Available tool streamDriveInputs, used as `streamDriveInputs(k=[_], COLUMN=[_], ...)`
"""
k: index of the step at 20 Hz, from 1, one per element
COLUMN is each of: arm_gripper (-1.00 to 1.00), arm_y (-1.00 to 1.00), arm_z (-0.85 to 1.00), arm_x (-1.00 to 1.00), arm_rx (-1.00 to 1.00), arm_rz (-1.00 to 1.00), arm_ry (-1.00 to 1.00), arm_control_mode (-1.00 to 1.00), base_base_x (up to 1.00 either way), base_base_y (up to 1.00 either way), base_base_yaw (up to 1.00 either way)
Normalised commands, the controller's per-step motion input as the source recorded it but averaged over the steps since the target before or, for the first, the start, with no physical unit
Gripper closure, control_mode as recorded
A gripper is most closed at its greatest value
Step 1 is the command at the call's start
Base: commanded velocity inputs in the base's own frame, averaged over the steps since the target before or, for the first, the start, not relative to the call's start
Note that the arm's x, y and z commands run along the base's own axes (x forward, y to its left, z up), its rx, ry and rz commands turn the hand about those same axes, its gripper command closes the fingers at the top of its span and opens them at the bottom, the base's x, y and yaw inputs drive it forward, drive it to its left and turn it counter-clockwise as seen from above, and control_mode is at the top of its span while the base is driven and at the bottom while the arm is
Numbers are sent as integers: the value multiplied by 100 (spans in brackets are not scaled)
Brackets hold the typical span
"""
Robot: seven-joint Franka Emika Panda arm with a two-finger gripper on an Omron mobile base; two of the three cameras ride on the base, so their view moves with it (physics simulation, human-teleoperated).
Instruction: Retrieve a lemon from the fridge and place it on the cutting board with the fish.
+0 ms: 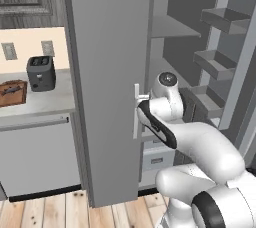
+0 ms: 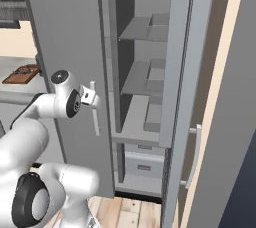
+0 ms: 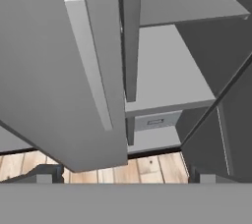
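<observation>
Gripper: the gripper (image 2: 91, 95) sits at the left door's pale handle (image 2: 95, 117), near its upper end; whether the fingers are apart or clamped on it I cannot tell.
Purpose: judged, it is there to swing that door open, since the right door (image 2: 175, 62) already stands open.
Fridge: the fridge (image 1: 107, 72) shows bare grey shelves (image 2: 135, 29), door bins (image 1: 222, 19) and lower drawers (image 2: 142, 164).
Lemon: no yellow fruit can be made out; the closed left door hides that half.
Cutting board: the cutting board (image 1: 12, 93) lies at the counter's (image 1: 45, 103) left edge, beside the toaster (image 1: 41, 73), cut off by the frame.
Fish: a dark shape on the board, too small to be sure.
</observation>
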Motion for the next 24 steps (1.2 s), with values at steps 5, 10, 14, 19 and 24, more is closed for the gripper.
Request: streamDriveInputs(k=[5, 10, 14, 19, 24], arm_gripper=[-100, -100, -100, -100, -100], arm_y=[32, 23, 0, -3, 0], arm_z=[0, -8, -19, -26, -20], arm_x=[30, 43, 51, 40, 42], arm_rx=[0, 0, 0, 0, 0], arm_rz=[0, 0, 0, 0, 0], arm_ry=[0, 0, 0, 0, 0], arm_control_mode=[-100, -100, -100, -100, -100], base_base_x=[0, 0, 0, 0, 0], base_base_y=[0, 0, 0, 0, 0], base_base_yaw=[0, 0, 0, 0, 0])
